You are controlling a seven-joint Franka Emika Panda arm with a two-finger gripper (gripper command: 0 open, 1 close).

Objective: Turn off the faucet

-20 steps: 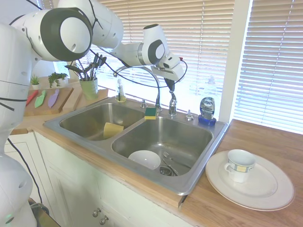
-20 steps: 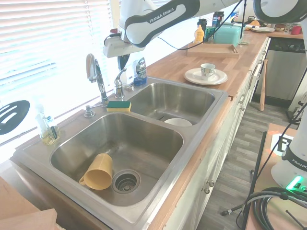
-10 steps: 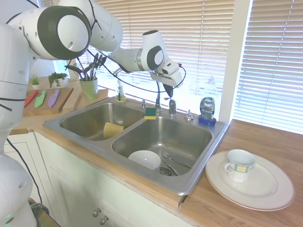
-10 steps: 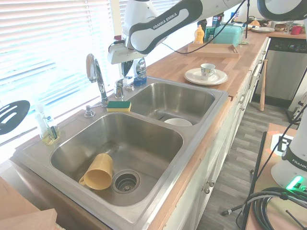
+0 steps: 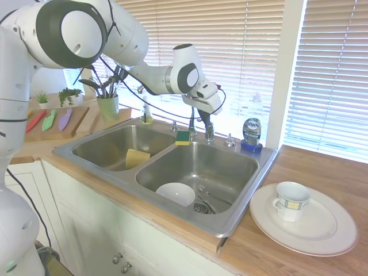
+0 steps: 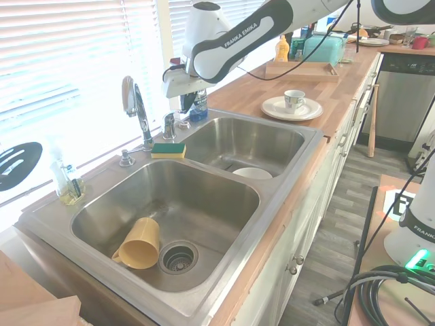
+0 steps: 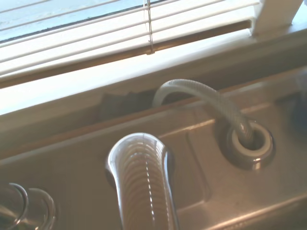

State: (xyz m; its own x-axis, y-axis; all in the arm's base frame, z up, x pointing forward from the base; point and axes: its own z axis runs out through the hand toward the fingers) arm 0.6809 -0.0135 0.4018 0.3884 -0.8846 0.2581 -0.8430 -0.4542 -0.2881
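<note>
The faucet (image 6: 139,112) stands behind the divider of the double sink (image 5: 115,170), its thin chrome spout arching toward the left basin. Its separate lever handle (image 5: 209,133) (image 6: 168,125) sits on a short post just right of the spout base. My gripper (image 5: 204,119) (image 6: 185,105) hangs right above and against that lever, pointing down at it. In the wrist view the chrome lever (image 7: 144,182) fills the lower middle from close by, with a clear hose in a round deck fitting (image 7: 249,141) beside it. I see no water stream.
A green-yellow sponge (image 5: 183,137) lies on the sink deck by the spout base. A dish-soap bottle (image 5: 251,133) stands to the right. A white bowl (image 5: 175,194) is in the right basin and a yellow cup (image 6: 139,244) in the left. Window blinds hang close behind.
My gripper has come down and slightly away from the window onto the lever handle. The lever, tilted up a second ago, now sits lower.
</note>
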